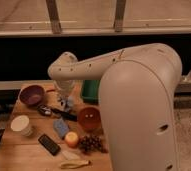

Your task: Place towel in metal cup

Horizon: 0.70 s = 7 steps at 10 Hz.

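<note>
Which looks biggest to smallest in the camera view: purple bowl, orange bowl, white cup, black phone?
1. Purple bowl and orange bowl: alike, unranked.
2. White cup.
3. Black phone.
Tool hangs between the bowls.

From my remote station this reads as a robotics test room, not a home. A plain wooden table (19,150) holds a staged mix of things: a dark purple bowl (32,94), a brown-orange bowl (89,118), a white round cup (20,124), a black flat phone-like slab (49,144), a small orange fruit (71,139), a dark grape cluster (90,144) and a green bin (90,90). Behind runs a long dark wall strip under metal-framed panels (53,17). The gripper (66,104) hangs well above the tabletop, beside the purple bowl.
</note>
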Tool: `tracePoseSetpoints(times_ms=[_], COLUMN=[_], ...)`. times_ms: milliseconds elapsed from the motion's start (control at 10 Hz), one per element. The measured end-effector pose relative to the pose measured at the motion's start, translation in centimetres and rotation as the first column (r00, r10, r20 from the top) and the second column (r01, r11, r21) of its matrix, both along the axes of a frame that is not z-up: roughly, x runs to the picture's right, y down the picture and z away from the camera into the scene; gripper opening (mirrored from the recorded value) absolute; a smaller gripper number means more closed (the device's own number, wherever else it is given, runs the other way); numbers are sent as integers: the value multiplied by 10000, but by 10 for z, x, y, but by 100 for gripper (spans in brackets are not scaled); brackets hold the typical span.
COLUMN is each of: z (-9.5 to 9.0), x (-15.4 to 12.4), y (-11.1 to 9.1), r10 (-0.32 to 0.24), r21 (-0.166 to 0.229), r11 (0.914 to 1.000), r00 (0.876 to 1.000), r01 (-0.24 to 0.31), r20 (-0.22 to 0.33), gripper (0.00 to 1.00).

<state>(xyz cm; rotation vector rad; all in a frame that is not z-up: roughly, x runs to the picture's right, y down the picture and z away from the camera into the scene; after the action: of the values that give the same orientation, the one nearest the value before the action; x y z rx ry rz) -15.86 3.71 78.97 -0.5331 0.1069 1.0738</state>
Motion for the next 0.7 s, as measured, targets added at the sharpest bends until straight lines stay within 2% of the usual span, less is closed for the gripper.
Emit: tracePoseSetpoints(times_ms=[300, 400, 700], z=[7, 10, 17], x=[0, -4, -23], y=[2, 4, 2], r10=[101, 71, -108], r21=[-272, -367, -395], r11=[9996, 9993, 9991], r00=[9998, 9995, 9970], r01=[-96, -60, 139], r20=[165, 296, 769], gripper=[2, 7, 39])
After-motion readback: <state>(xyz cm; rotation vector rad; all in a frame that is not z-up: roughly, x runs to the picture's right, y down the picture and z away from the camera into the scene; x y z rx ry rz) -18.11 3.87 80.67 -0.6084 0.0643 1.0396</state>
